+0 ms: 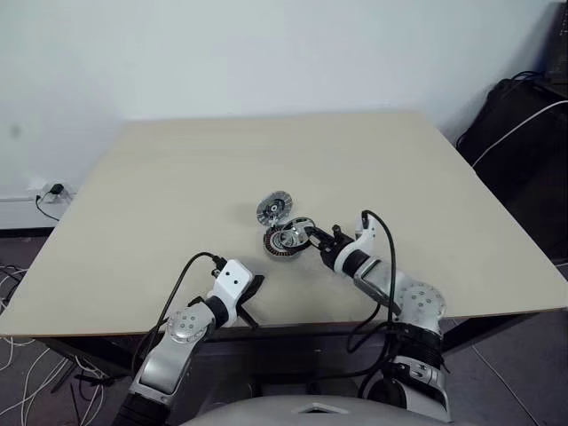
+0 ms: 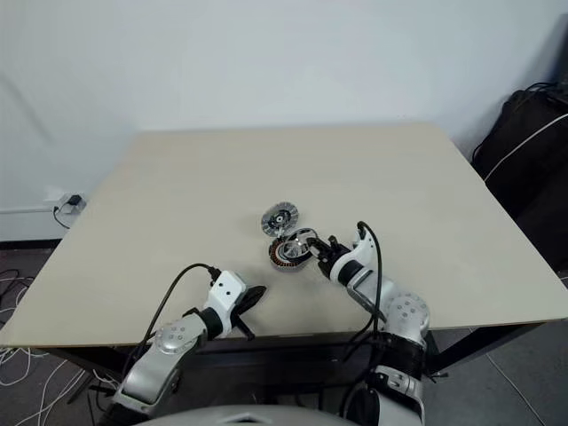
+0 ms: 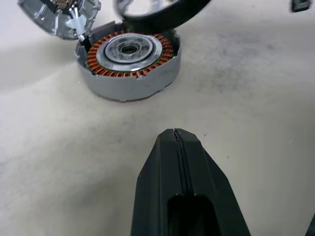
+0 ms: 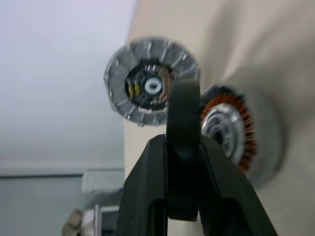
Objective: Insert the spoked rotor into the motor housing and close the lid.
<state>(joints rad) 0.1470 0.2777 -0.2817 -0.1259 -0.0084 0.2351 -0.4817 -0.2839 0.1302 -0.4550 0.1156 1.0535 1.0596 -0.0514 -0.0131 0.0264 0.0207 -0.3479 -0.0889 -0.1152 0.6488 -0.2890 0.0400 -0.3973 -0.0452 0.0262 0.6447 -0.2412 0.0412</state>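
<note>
Insert step underway. Right claw (image 1: 312, 238) pinching spoked rotor (image 1: 295, 228) edge-on, just above motor housing (image 1: 280, 242), mid-desk toward near edge. Lid (image 1: 274, 208) just behind. Left claw (image 1: 251, 304) pressed together, idle. Next: level rotor, center, lower.

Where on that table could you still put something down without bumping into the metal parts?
The far half of the table and both its side stretches are bare. The crowded spot is near the middle front: the lid, the motor housing and the right gripper holding the spoked rotor above it. The left gripper sits at the near edge.
</note>
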